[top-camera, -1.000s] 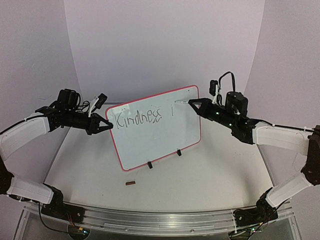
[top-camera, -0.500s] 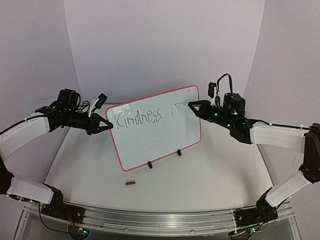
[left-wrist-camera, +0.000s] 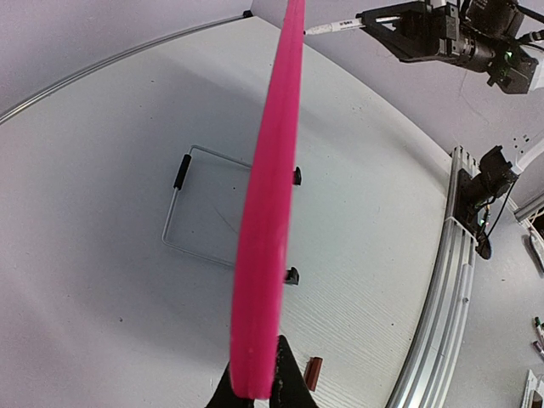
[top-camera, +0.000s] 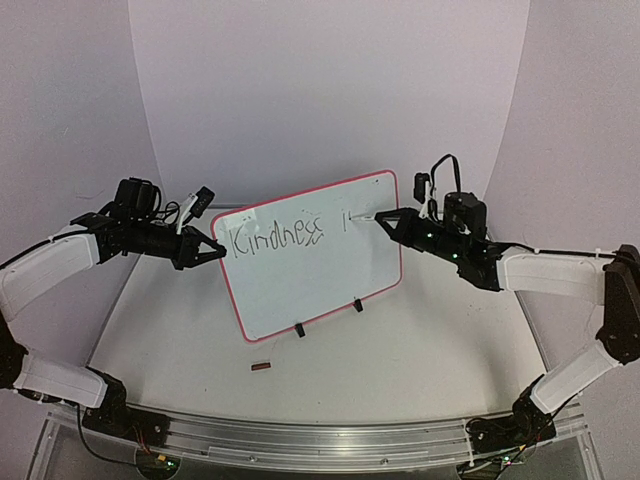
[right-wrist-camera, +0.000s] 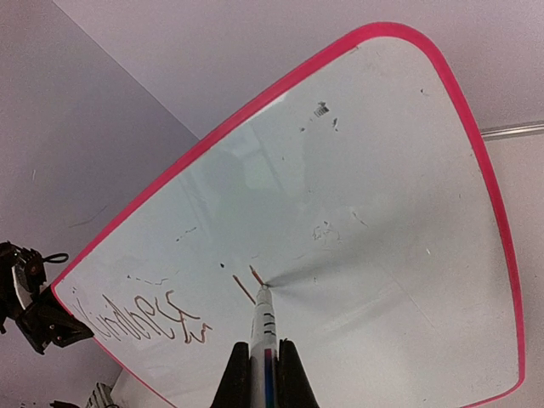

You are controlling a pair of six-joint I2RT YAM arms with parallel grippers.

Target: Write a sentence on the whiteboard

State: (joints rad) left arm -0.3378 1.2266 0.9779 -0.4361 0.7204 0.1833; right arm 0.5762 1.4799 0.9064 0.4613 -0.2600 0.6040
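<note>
Whiteboard [top-camera: 310,275], one, centre frame. Sentence [top-camera: 277,237], one, upper left of it. Left gripper [top-camera: 218,250] clamped on whiteboard rim; right gripper [top-camera: 381,216] clamped on one marker [right-wrist-camera: 262,319].

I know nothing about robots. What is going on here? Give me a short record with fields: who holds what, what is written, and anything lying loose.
board: whiteboard, red rim, propped up on the table
left fingers: shut on the whiteboard's left edge
right fingers: shut on a marker, tip against the board
writing: the sentence reads "Kindness", with a short stroke to its right
loose item: small reddish piece in front of the board; cannot tell what it is
</note>
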